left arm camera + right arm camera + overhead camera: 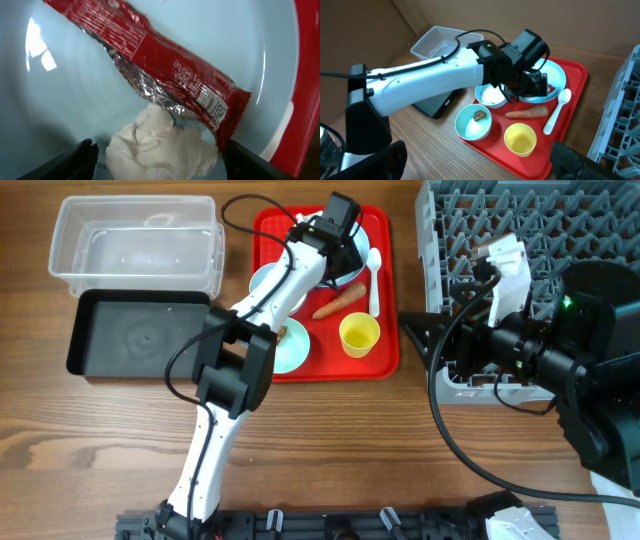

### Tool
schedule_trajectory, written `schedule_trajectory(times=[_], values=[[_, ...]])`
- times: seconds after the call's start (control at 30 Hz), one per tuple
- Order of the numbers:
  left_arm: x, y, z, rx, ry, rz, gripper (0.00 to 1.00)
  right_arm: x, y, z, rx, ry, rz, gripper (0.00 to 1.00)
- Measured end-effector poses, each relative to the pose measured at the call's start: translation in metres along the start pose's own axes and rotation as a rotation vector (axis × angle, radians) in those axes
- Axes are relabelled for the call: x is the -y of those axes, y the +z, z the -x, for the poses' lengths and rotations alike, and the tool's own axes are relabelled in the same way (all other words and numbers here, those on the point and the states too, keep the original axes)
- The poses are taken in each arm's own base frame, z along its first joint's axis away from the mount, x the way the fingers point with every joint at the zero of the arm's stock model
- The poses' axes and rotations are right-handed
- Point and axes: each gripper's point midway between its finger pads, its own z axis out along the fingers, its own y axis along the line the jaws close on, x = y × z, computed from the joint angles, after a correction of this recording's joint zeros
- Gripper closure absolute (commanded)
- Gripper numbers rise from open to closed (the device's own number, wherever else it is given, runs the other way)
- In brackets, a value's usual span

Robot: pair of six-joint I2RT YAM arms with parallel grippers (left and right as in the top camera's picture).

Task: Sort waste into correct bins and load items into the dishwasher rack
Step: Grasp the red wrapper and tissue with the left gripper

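Between the tips of your left pincer [161,159], the white crumpled scrap [160,145] looks like soft, matt paper. Just beyond it the red snack wrapper [165,65] is glossy film with a crinkled silver foil lining. Beneath both, the pale-blue plate [65,95] is smooth and shiny, catching bright glints; out past the pincer's side, the red tray [307,75] looks like smooth plastic.

Only print I can spot is tiny white lettering and a barcode on the shiny red foil-lined snack wrapper [165,62]. It's upside down and too blurry to read.
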Motion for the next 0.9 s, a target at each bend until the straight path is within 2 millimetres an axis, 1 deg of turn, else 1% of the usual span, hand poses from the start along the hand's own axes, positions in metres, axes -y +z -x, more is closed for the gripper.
schedule_trajectory(times=[0.1,0.17,0.27,0.3,0.33,0.4,0.43,0.8,0.83,0.9], values=[[0.001,0.004,-0.002,-0.001,0.004,0.000,0.19,0.000,0.000,0.000,0.000,0.000,0.000,0.07],[0.004,0.004,0.000,0.009,0.003,-0.011,0.27,0.000,0.000,0.000,-0.001,0.000,0.000,0.07],[0.007,0.004,0.002,0.019,-0.003,-0.021,0.50,0.000,0.000,0.000,-0.001,0.000,0.000,0.07],[0.007,0.004,0.003,0.024,-0.006,-0.024,0.61,0.000,0.000,0.000,-0.001,0.000,0.000,0.07],[0.008,0.004,0.004,0.025,0.004,-0.025,0.69,0.000,0.000,0.000,-0.001,0.000,0.000,0.07],[0.008,0.004,0.004,0.025,-0.006,-0.025,0.92,0.000,0.000,0.000,-0.001,0.000,0.000,0.07],[0.008,0.004,0.003,0.025,-0.008,-0.025,0.96,0.000,0.000,0.000,-0.001,0.000,0.000,0.07],[0.005,0.004,0.004,0.021,0.015,-0.018,0.96,0.000,0.000,0.000,-0.001,0.000,0.000,0.07],[0.003,0.002,0.005,0.019,0.019,-0.013,0.96,0.000,0.000,0.000,-0.001,0.000,0.000,0.07],[-0.001,-0.008,0.011,0.022,0.024,-0.010,0.96,0.000,0.000,0.000,-0.001,0.000,0.000,0.07]])
